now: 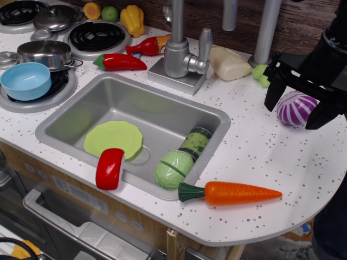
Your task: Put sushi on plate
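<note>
sushi (110,168): on sink's front rim near counter's front edge, touching lime-green plate (113,139) | likely light, rigid, glossy-slippery; pinch across narrow middle | gripper (303,105): open wide, empty, by right edge

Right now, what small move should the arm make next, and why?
Probably swing the open tool left and forward toward the sushi. It hangs empty near the purple cabbage, across the sink, while the sushi sits on the sink's front rim, overlapping the plate.

Black end effector (301,105) (blocky, angular)
</note>
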